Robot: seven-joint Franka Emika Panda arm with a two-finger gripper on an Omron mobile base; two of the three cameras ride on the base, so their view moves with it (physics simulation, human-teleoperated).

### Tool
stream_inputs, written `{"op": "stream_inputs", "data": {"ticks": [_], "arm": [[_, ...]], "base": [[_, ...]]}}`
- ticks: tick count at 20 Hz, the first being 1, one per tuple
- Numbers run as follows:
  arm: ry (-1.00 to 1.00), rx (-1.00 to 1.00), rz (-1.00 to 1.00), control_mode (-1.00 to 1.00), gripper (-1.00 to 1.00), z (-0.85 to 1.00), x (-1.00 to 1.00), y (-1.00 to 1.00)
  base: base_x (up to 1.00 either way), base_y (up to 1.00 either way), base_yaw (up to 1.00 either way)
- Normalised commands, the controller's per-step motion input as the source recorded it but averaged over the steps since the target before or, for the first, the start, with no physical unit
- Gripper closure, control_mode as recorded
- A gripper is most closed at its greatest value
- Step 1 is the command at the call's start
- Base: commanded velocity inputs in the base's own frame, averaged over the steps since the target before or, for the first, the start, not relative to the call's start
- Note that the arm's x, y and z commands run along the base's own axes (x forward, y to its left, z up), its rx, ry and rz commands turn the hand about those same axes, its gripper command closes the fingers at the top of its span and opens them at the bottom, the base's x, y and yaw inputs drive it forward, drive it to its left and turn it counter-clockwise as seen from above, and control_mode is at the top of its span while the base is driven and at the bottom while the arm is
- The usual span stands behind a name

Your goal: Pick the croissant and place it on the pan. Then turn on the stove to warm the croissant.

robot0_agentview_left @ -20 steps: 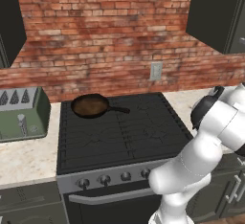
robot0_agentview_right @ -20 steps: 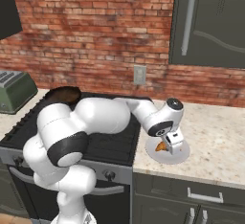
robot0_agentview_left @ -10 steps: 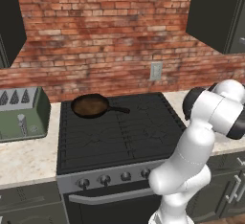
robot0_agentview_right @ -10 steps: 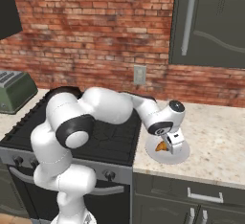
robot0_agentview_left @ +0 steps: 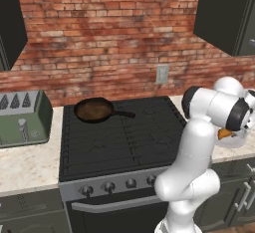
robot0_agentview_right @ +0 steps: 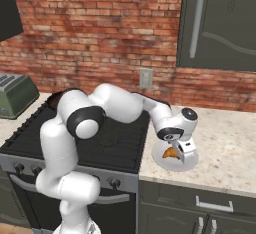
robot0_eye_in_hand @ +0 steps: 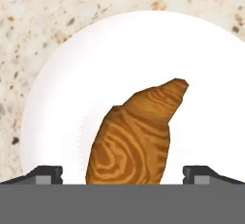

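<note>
Red brick wall (robot0_agentview_left: 99, 38) runs behind, a grey outlet (robot0_agentview_left: 161, 73) set in it. Dark cabinets (robot0_agentview_right: 220, 23) hang above, speckled beige worktop (robot0_agentview_right: 225, 148) below, green toaster (robot0_agentview_left: 22, 117) at the left.

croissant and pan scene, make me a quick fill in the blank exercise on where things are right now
1. The croissant lies on a white ____.
2. The pan sits on the stove, and its inside is ____.
3. The gripper hangs right over the croissant with its jaws ____.
4. The plate rests on the counter to the ____ of the stove.

Missing words: plate; empty; open; right
</note>
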Motion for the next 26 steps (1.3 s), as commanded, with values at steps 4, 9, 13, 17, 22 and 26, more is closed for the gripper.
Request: {"op": "stream_inputs", "data": {"ticks": [4,9,13,17,22,26], "arm": [[0.01,0.02,0.0,-1.0,-1.0,-0.14,0.04,-0.18],[0.03,0.0,0.0,-1.0,-1.0,-0.14,0.23,0.0],[0.05,0.0,0.0,-1.0,-1.0,-0.17,0.3,0.0],[0.07,0.0,0.0,-1.0,-1.0,-0.23,0.2,0.0],[0.06,0.0,0.0,-1.0,1.0,-0.28,0.02,0.0],[0.02,0.0,0.0,-1.0,1.0,-0.06,0.0,0.0]], "base": [[0.0,0.0,0.0],[0.0,0.0,0.0],[0.0,0.0,0.0],[0.0,0.0,0.0],[0.0,0.0,0.0],[0.0,0.0,0.0]]}}
